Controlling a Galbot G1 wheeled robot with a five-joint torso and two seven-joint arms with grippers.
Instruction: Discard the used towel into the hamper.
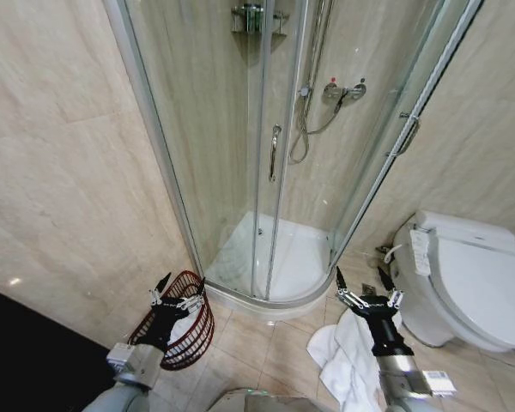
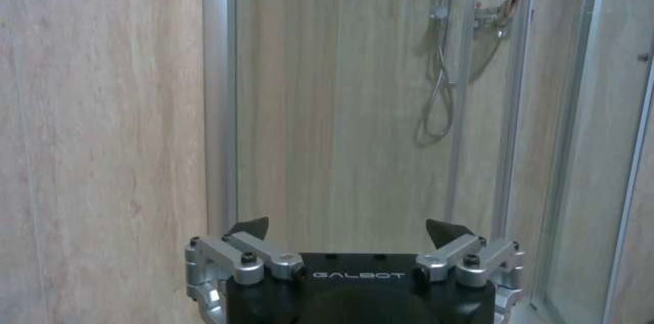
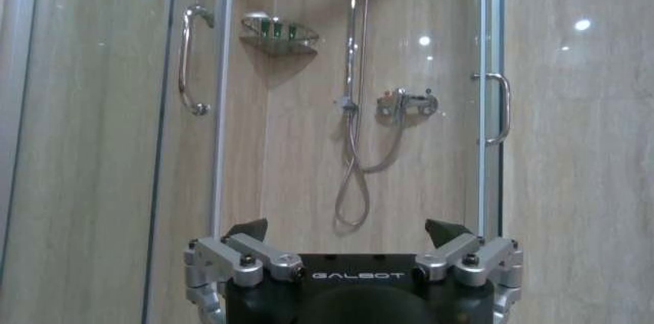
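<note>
A white towel (image 1: 342, 360) lies crumpled on the tiled floor at the lower right, between the shower base and the toilet. My right gripper (image 1: 363, 279) hangs open just above it, holding nothing; the right wrist view shows its open gripper (image 3: 348, 228) facing the shower. The hamper (image 1: 189, 330), a dark reddish-brown wire basket, stands on the floor at the lower left against the wall. My left gripper (image 1: 182, 283) is open above the hamper's rim, and the left wrist view has this open gripper (image 2: 348, 226) before the glass.
A curved glass shower cabin (image 1: 270, 163) with a white base fills the middle. A white toilet (image 1: 472, 283) stands at the right. Beige tiled walls close in on both sides. Open floor tiles (image 1: 257, 343) lie between hamper and towel.
</note>
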